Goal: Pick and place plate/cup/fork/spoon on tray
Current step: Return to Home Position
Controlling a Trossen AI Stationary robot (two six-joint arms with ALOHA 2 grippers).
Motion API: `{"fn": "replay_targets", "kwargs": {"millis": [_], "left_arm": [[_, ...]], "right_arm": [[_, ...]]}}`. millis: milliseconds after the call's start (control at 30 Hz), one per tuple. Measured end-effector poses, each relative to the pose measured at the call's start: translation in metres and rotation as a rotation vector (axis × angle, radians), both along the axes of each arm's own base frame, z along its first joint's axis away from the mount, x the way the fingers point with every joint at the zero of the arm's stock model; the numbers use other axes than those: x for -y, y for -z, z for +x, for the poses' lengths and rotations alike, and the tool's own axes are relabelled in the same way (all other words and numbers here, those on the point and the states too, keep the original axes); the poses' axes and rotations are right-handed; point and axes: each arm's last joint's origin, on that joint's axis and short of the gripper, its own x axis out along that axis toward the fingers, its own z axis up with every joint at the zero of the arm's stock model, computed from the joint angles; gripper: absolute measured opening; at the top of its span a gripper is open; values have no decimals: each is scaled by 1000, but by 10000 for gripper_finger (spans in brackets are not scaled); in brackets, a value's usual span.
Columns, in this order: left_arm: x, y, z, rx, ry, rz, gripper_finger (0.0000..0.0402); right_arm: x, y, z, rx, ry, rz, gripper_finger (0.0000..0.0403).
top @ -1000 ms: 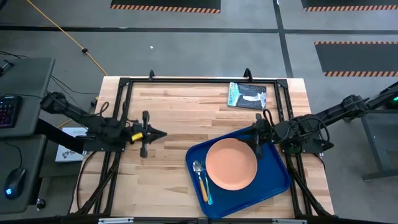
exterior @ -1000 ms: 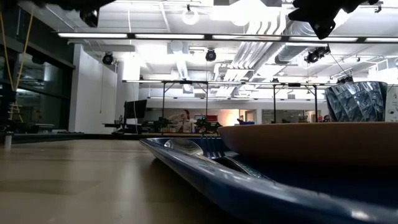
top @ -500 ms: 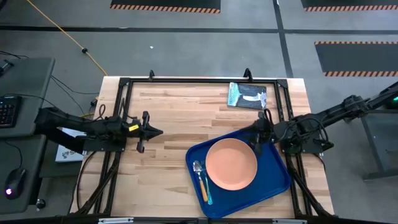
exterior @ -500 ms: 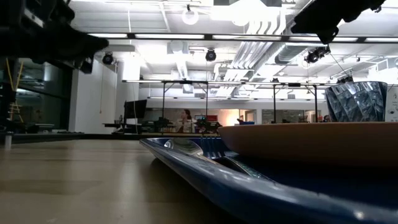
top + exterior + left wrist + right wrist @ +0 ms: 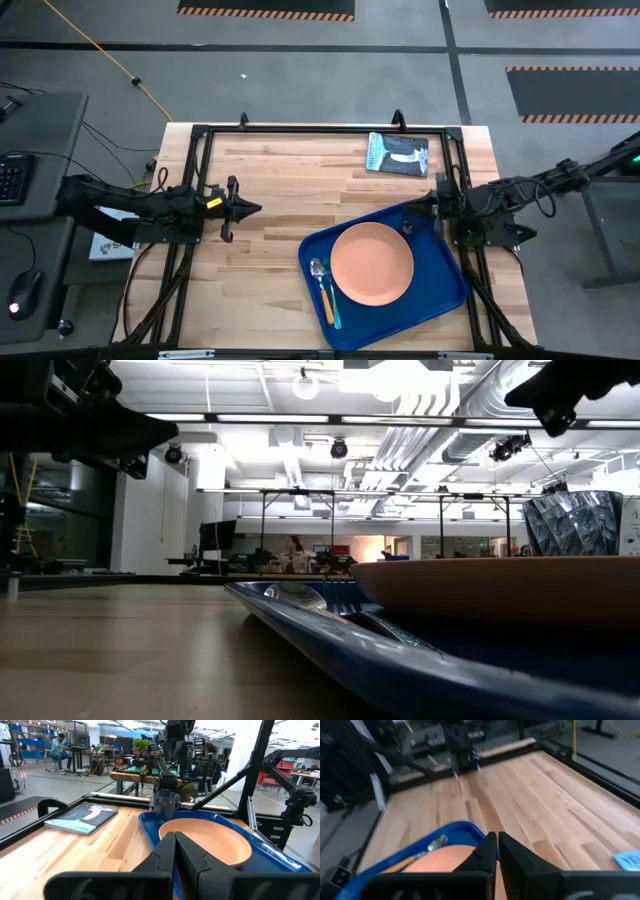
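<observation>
The blue tray (image 5: pixel 443 292) lies at the table's near right. On it rests the peach plate (image 5: pixel 372 265), and the spoon (image 5: pixel 318 270) and fork (image 5: pixel 333 310) lie side by side to the plate's left. The cup (image 5: pixel 409 227), a clear tumbler (image 5: pixel 166 806), stands upright on the tray's far right part, just beyond the plate. My right gripper (image 5: pixel 432 203) is shut, just right of the cup and apart from it. My left gripper (image 5: pixel 258 210) hovers shut over the table's left middle, pointing toward the tray.
A small dark book (image 5: pixel 397 153) lies near the table's far edge, beyond the tray. Bare wood stretches between my left gripper and the tray. A black frame runs along the table's far and side edges.
My right gripper has let go of the cup, drawn back toward the table's right edge and shut. The cup stays upright on the tray. My left arm has come down a little and now shows in the low view.
</observation>
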Motion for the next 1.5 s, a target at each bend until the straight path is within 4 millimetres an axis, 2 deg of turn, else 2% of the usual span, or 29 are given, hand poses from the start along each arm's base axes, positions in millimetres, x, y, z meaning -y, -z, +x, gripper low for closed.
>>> {"fn": "replay_targets", "kwargs": {"millis": [100,233,533,700,1033,1167,1367,1500], "left_arm": [[0,1,0,-9,0,1,0],[0,1,0,-13,0,1,0],[0,2,0,-24,0,-5,0],[0,3,0,-35,2,-4,0],[0,6,1,-66,2,-2,0],[0,6,1,-67,3,-1,0],[0,6,1,-67,3,-2,0],[0,6,1,-67,3,-1,0]], "right_arm": [[2,13,-6,70,-8,14,17],[6,31,-12,134,-51,3,3],[22,42,-38,322,-21,-59,2],[20,44,-30,370,-72,-60,1],[16,83,-16,454,-127,-108,0],[16,96,-15,365,-141,-99,0],[14,99,-14,332,-194,-126,0],[15,99,-14,325,-200,-205,0]]}}
